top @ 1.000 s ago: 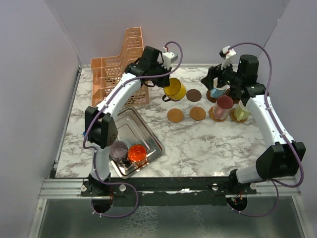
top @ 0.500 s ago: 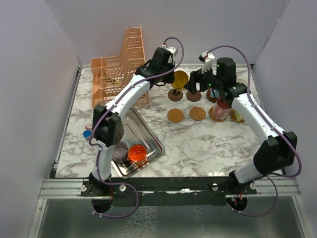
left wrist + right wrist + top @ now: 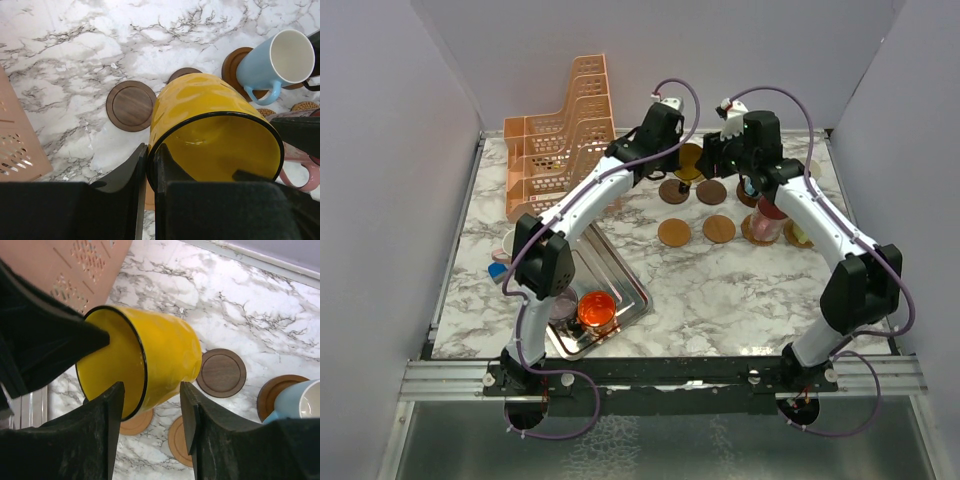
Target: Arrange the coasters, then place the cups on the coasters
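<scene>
The left hand [image 3: 149,150] pinches the rim of the yellow cup [image 3: 210,125], which hangs tilted with its mouth toward that hand. The right hand [image 3: 151,390] is spread astride the cup's lower wall. Close it squarely before you release the left pinch, then stand the cup on the dark coaster [image 3: 221,373] beyond the right fingertips. The handle is hidden, and you cannot confirm right-finger contact.

yellow cup [image 3: 210,125]: tilted, aloft over dark coasters [image 3: 131,105] | blue cup [image 3: 272,62]: on dark brown coaster [image 3: 231,67]
</scene>
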### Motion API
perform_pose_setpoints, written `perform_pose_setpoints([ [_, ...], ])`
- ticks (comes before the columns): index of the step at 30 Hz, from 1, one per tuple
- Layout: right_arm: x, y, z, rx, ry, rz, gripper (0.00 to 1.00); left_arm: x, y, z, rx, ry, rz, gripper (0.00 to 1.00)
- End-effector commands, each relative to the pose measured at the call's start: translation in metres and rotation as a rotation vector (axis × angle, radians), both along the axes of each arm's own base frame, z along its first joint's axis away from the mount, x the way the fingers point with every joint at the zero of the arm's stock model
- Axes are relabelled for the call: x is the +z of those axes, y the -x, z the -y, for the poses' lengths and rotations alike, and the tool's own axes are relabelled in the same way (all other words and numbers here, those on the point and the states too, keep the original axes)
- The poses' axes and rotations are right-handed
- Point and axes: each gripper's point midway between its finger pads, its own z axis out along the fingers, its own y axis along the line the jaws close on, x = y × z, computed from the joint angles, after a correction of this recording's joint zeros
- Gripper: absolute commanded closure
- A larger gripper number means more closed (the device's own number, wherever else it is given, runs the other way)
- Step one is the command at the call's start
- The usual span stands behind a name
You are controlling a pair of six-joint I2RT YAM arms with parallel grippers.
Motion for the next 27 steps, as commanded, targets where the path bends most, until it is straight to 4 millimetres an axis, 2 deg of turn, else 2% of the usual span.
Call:
perform_pose_setpoints([
  [1, 0.004, -0.015, 0.006, -0.078, 0.015, 0.007, 0.54, 0.036, 0.000, 0.006, 0.065, 0.056, 0.082, 1.00],
  [6, -0.009, -0.023, 0.010, -0.113, 0.047, -0.020, 0.60, 0.032, 0.006, 0.011, 0.089, 0.024, 0.091, 1.00],
  [17, -0.020, -0.026, 0.028, -0.184, 0.114, -0.009, 0.88, 0.033, 0.012, 0.014, 0.116, 0.002, 0.094, 1.00],
  [21, -0.020, -0.022, 0.031, -0.189, 0.122, -0.003, 0.99, 0.038, 0.018, 0.020, 0.061, 0.023, 0.088, 0.91],
  [27, -0.023, -0.017, 0.033, -0.186, 0.128, 0.001, 0.99, 0.052, 0.027, 0.024, -0.027, 0.058, 0.114, 0.82],
])
